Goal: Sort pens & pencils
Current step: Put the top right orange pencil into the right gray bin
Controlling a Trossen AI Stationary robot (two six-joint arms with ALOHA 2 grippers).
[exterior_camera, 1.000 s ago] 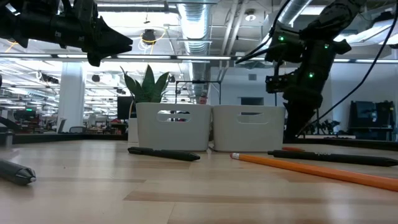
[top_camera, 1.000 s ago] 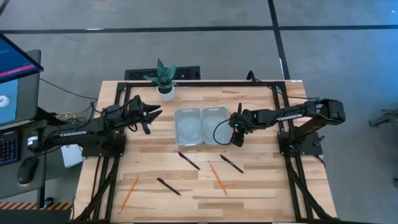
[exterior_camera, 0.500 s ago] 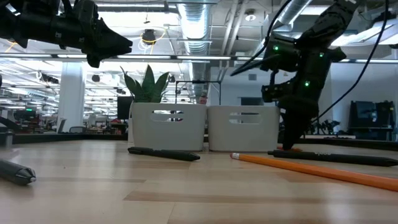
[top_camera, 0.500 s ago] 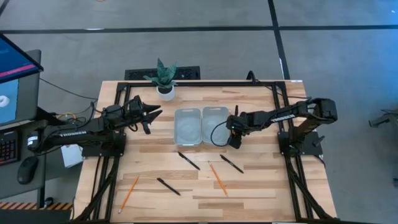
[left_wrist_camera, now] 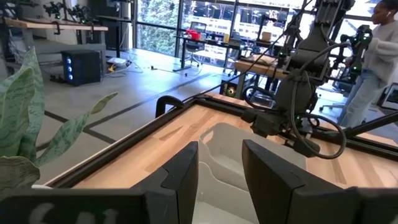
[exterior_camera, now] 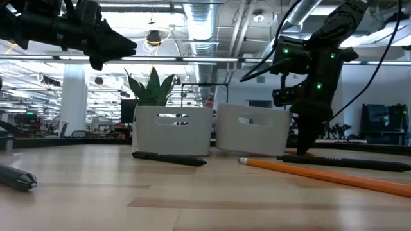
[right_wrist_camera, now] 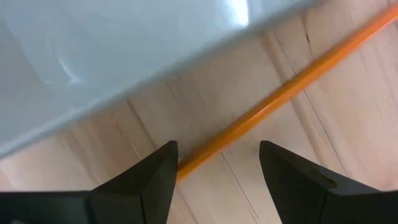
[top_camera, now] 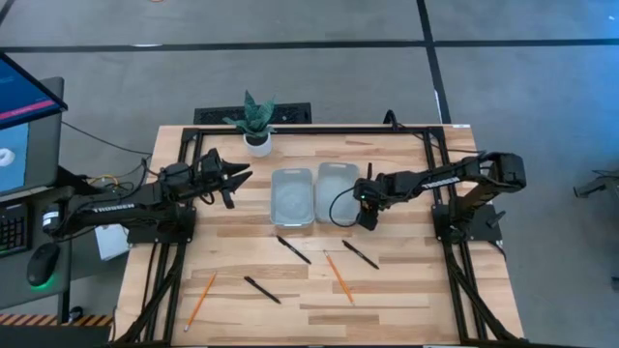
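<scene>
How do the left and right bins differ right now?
The left bin sits level on the table; the right bin is tipped, its base slanting in the low view. From above, the right bin lies skewed and a little farther back than the left bin. Both are white, rectangular and have a handle slot.

Two thin dark arms, black looping cable on the right one, tiny green lights glowing, smooth black pointed fingers (right_wrist_camera: 155, 180)
</scene>
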